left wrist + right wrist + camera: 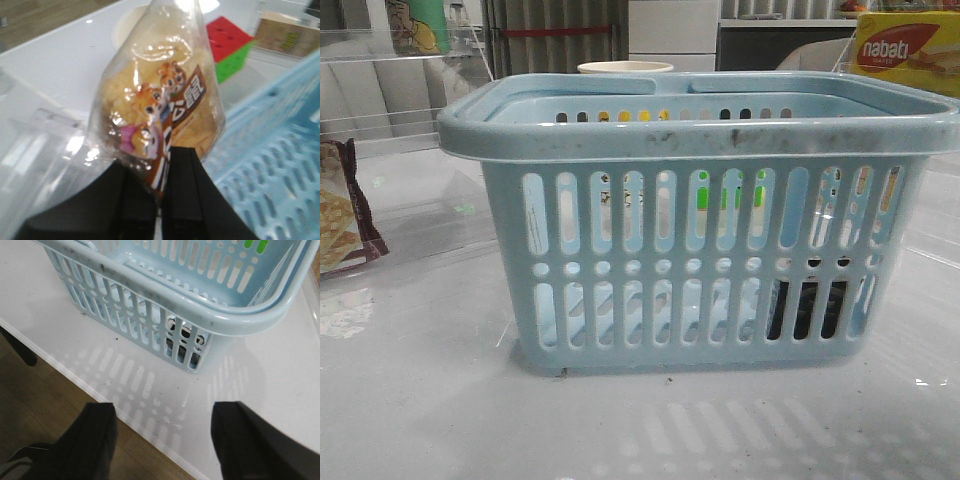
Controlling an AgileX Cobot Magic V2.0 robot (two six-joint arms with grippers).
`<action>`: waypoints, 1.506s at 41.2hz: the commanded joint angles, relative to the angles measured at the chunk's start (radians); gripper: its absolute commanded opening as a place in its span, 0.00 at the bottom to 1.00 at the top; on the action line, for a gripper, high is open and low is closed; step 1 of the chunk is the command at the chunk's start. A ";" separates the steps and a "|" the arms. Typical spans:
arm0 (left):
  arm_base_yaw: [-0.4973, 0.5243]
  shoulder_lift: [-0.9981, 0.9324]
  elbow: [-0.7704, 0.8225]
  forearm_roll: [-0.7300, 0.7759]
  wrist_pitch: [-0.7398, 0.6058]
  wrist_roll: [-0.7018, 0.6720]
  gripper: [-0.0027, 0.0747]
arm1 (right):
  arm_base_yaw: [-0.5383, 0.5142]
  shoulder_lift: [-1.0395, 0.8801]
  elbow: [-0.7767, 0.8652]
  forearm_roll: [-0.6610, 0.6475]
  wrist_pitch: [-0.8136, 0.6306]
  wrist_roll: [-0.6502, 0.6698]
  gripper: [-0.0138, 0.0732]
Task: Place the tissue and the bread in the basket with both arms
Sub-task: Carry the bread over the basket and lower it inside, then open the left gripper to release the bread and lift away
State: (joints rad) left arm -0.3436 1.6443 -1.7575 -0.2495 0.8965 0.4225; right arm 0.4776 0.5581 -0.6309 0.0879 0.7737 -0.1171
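The pale blue basket [700, 130] stands mid-table. The tissue [806, 310] is a dark block inside it at the bottom right corner, seen through the slots; it also shows behind the slots in the right wrist view [170, 345]. My left gripper [162, 155] is shut on the lower end of the bread [160, 100], golden-brown in a clear packet with a dark label strip, held up beside the basket's slotted wall [280, 150]. My right gripper [162, 412] is open and empty over the table's front edge, short of the basket's corner [240, 322]. Neither gripper shows in the front view.
A maroon-edged cracker packet [340, 215] lies at the left edge. A yellow-red nabati box [910, 50] and a cup [625, 68] stand behind the basket. A red-green cube [230, 47] and a clear container [35, 145] are near the left gripper.
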 commanded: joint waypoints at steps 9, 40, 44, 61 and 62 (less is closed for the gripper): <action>-0.189 0.014 0.039 -0.070 0.069 0.090 0.15 | -0.001 0.000 -0.027 -0.009 -0.066 -0.007 0.76; -0.238 0.201 0.011 -0.076 0.116 0.090 0.61 | -0.001 0.000 -0.027 -0.009 -0.066 -0.007 0.76; -0.238 0.177 -0.020 -0.076 0.152 0.090 0.61 | -0.001 0.000 -0.027 -0.009 -0.066 -0.007 0.76; -0.238 -0.129 0.097 -0.072 0.128 0.080 0.59 | -0.001 0.000 -0.027 -0.009 -0.066 -0.007 0.76; -0.238 -0.163 0.136 -0.072 0.117 0.080 0.59 | -0.001 0.000 -0.027 -0.009 -0.066 -0.007 0.76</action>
State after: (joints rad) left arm -0.5767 1.5971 -1.6684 -0.2915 1.0743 0.5110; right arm 0.4776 0.5581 -0.6309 0.0879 0.7737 -0.1171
